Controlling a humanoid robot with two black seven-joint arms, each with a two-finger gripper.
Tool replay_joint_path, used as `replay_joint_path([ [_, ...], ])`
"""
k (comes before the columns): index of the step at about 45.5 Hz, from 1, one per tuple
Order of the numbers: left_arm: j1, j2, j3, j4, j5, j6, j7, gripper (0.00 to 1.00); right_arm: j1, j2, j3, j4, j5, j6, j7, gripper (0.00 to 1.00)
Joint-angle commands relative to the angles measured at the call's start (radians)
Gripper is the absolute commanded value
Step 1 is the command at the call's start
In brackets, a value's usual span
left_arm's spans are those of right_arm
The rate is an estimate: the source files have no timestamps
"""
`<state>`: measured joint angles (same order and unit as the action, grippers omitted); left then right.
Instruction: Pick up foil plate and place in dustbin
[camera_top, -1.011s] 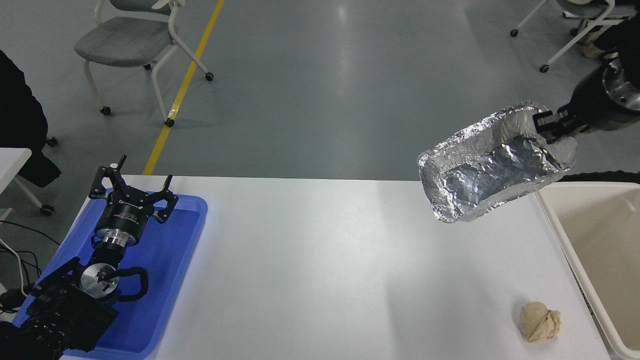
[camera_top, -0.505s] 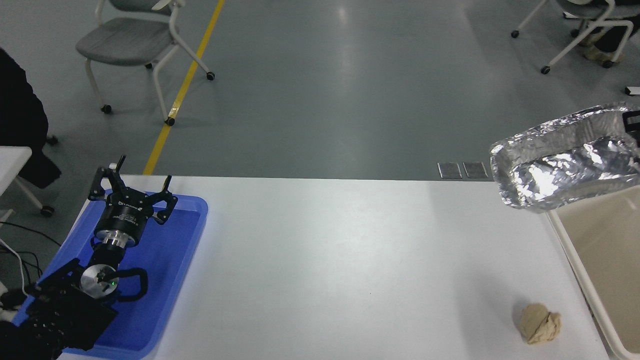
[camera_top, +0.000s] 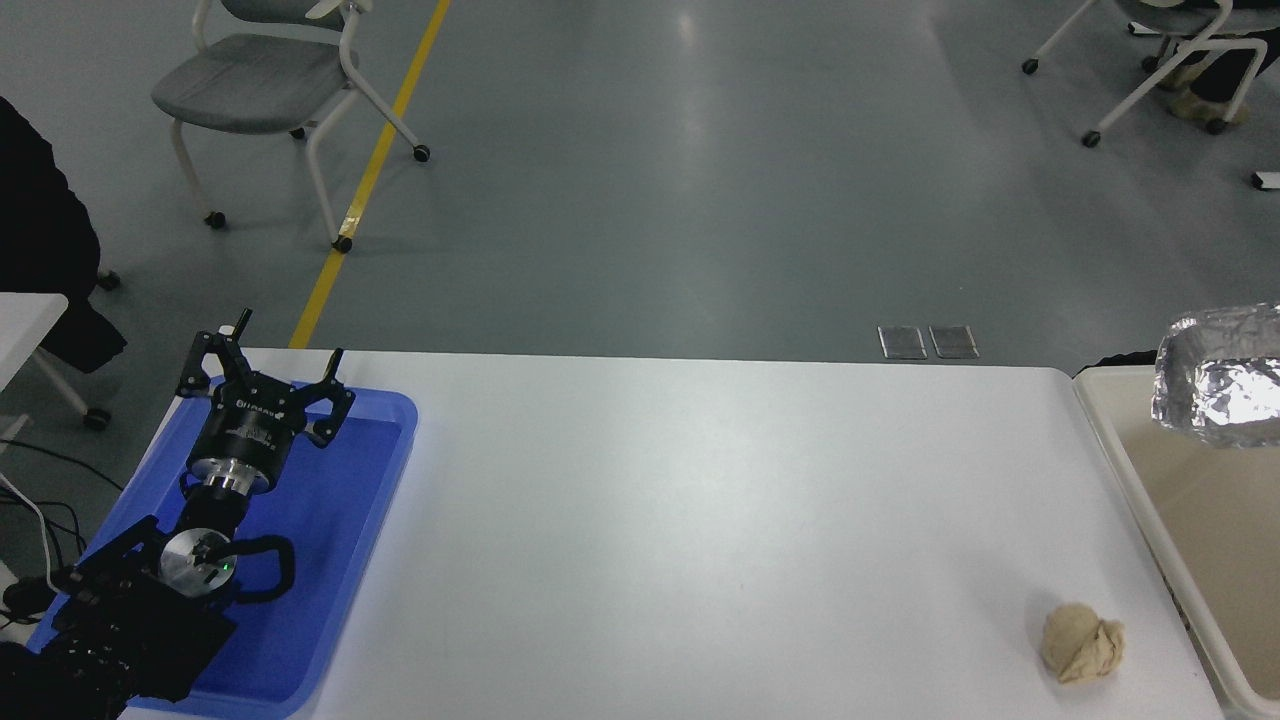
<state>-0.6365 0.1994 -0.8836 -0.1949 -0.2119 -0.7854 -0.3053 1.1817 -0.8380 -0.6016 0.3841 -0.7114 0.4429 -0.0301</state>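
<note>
The shiny silver foil plate shows at the right edge of the head view, partly cut off by the frame, over the far part of the cream-beige dustbin. I cannot tell whether it hangs above the bin or rests inside it. The right gripper and arm are out of view past the right edge. The left gripper is parked open and empty over the blue tray at the lower left.
A shallow blue tray lies at the table's left end under the left arm. A small beige wadded paper lump lies near the table's front right. Chairs stand on the floor beyond the table.
The foil plate has moved right and down, from above the table's far right corner to over the dustbin. The right gripper has left the frame. The left arm has not moved.
</note>
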Motion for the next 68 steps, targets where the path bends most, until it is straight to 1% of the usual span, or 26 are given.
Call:
replay_joint_path([
  [1, 0.0, 0.0, 0.0, 0.0, 0.0, 0.0, 0.0, 1.0, -0.345, 0.152, 0.167, -0.269, 0.17, -0.108, -0.004, 0.0],
  [6, 0.0, 0.0, 0.0, 0.0, 0.0, 0.0, 0.0, 1.0, -0.41, 0.214, 0.171, -0.324, 0.225, -0.142, -0.004, 0.0],
  [11, 0.0, 0.0, 0.0, 0.0, 0.0, 0.0, 0.0, 1.0, -0.433, 0.218, 0.175, -0.321, 0.228, -0.199, -0.004, 0.0],
  [18, 0.0, 0.0, 0.0, 0.0, 0.0, 0.0, 0.0, 1.0, -0.436, 0.221, 0.18, -0.32, 0.23, -0.21, -0.002, 0.01],
  [19, 0.0, 0.0, 0.0, -0.003, 0.0, 0.0, 0.0, 1.0, -0.436, 0.221, 0.18, -0.32, 0.23, -0.21, -0.002, 0.14],
  [21, 0.0, 0.0, 0.0, 0.0, 0.0, 0.0, 0.0, 1.0, -0.436, 0.221, 0.178, -0.32, 0.23, -0.213, -0.002, 0.69],
  [22, 0.0, 0.0, 0.0, 0.0, 0.0, 0.0, 0.0, 1.0, -0.436, 0.223, 0.181, -0.32, 0.23, -0.213, -0.002, 0.87],
  [23, -0.002, 0.0, 0.0, 0.0, 0.0, 0.0, 0.0, 1.0, -0.436, 0.224, 0.181, -0.32, 0.23, -0.213, -0.002, 0.99],
  [38, -0.002, 0.0, 0.0, 0.0, 0.0, 0.0, 0.0, 1.0, -0.373, 0.252, 0.158, -0.295, 0.216, -0.194, 0.001, 1.0],
  [42, -0.002, 0.0, 0.0, 0.0, 0.0, 0.0, 0.0, 1.0, -0.297, 0.249, 0.103, -0.258, 0.211, -0.19, 0.001, 1.0],
  [47, -0.002, 0.0, 0.0, 0.0, 0.0, 0.0, 0.0, 1.0, -0.145, 0.247, -0.026, -0.173, 0.213, -0.178, 0.003, 1.0],
  [53, -0.002, -0.001, 0.0, 0.0, 0.0, 0.0, 0.0, 1.0, 0.083, 0.235, -0.179, 0.013, 0.207, -0.158, -0.001, 1.0],
  [57, -0.002, -0.003, 0.0, 0.0, 0.0, 0.0, 0.0, 1.0, 0.267, 0.226, -0.286, 0.201, 0.185, -0.13, -0.001, 1.0],
  [64, -0.002, -0.003, 0.0, -0.003, 0.0, 0.0, 0.0, 1.0, 0.527, 0.231, -0.38, 0.514, 0.158, -0.05, -0.001, 1.0],
  [68, -0.002, -0.003, 0.0, -0.003, 0.0, 0.0, 0.0, 1.0, 0.645, 0.257, -0.406, 0.663, 0.148, -0.007, -0.001, 1.0],
])
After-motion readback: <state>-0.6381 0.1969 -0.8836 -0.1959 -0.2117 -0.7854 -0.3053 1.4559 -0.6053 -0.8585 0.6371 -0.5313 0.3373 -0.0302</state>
